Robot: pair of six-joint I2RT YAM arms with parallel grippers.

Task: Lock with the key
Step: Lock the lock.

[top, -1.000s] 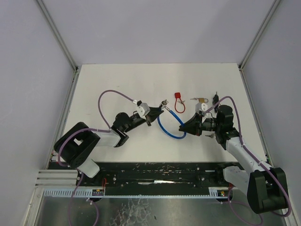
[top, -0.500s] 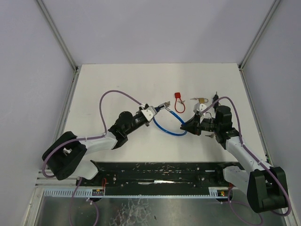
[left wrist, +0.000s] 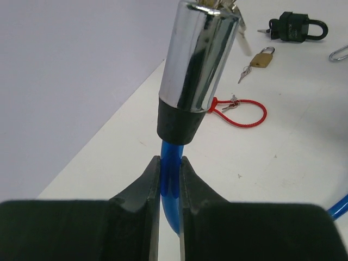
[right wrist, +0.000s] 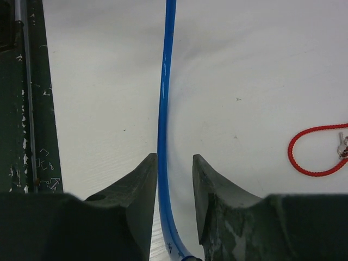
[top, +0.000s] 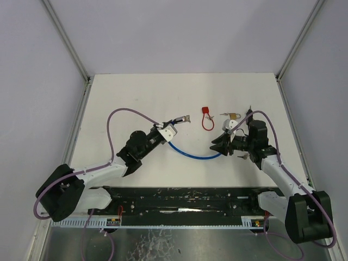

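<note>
Arms point(top: 103, 168) low, angled inward: left jaws tight on blue cable point(right wrist: 163, 81), right jaws apart astride it.

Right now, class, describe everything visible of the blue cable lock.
The cable lock is a glossy blue plastic-coated cable ending in a black collar and shiny chrome cylinder. The left gripper pinches it just below the collar; the right gripper straddles the other end, jaws apart. Its middle curves across the table.

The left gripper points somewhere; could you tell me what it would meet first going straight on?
Past the chrome lock barrel on the blue cable that the left gripper holds, probably the red loop on the table; the gripper may pass above it.
</note>
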